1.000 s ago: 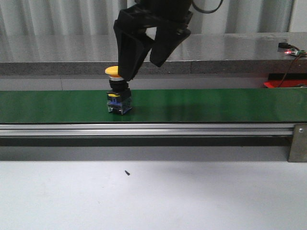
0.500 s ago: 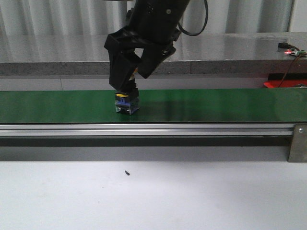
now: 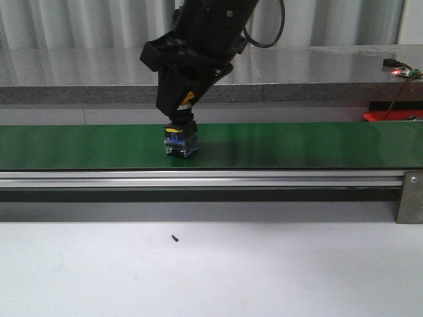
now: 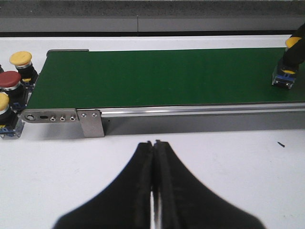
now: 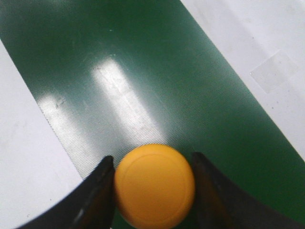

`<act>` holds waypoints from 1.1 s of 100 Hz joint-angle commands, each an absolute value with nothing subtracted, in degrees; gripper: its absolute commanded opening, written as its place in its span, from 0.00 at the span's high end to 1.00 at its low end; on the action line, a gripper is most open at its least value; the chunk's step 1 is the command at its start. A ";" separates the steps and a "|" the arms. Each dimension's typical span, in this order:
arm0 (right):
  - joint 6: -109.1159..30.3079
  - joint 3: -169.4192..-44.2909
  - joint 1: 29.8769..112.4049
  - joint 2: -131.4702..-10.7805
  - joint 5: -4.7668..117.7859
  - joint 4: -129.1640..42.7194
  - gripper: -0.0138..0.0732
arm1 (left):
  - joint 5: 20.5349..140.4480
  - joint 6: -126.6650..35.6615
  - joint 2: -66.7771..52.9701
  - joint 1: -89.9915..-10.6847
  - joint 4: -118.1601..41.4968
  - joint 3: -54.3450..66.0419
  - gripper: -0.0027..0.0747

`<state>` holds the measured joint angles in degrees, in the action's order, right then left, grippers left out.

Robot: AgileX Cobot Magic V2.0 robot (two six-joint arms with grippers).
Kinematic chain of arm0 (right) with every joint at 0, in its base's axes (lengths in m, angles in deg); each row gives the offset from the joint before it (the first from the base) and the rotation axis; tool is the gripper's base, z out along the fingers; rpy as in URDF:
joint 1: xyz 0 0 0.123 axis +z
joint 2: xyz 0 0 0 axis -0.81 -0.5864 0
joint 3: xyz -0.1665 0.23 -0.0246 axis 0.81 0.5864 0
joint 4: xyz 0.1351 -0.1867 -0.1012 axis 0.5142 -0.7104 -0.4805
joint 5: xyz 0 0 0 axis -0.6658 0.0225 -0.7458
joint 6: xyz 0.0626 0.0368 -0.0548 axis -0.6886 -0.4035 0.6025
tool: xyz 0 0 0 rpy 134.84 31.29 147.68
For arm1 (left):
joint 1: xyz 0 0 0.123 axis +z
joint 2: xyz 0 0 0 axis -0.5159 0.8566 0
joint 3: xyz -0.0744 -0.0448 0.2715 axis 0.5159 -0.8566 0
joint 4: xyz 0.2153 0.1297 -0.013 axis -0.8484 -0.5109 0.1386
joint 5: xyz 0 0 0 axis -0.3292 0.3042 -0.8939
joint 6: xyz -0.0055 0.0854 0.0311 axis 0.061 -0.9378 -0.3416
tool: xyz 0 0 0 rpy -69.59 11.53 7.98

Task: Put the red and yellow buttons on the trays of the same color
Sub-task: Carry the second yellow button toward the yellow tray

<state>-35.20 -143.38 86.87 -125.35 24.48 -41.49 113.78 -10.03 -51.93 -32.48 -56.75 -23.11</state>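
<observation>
1. Since a second ago (front view): right gripper (image 3: 180, 109) has come down over the button (image 3: 181, 140) and narrowed from wide open to close around its cap; the button has shifted slightly rightward along the belt (image 3: 297, 145).
2. Front view: button stands upright on the belt, left of mid-length, its blue base on the green surface. The fingers cover the yellow cap. A small dark speck (image 3: 175, 238) lies on the white table (image 3: 264, 277) in front of the rail.
3. Left wrist view: left gripper (image 4: 153, 191) closed, empty, hanging over the table before the belt. Spare buttons (image 4: 14, 81), yellow and red, sit just off the belt's end. The target button (image 4: 285, 76) shows at the opposite edge of the view.
4. Right wrist view: yellow cap (image 5: 154, 186) sits between the two fingers (image 5: 97, 195), both at or very near its sides; firm clamping cannot be confirmed.
5. Step in hand, judged: securing the grasp. Squeeze evenly on the cap's sides, keep it centred, confirm hold, then lift straight up so the base clears the belt without tipping. A red tray shows at the front view's right edge, behind the belt.
</observation>
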 commanded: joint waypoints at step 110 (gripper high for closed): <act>-39.80 -113.68 43.18 -94.42 31.96 -40.00 0.73 | 109.84 -9.67 -51.39 -32.80 -56.20 -21.75 0.99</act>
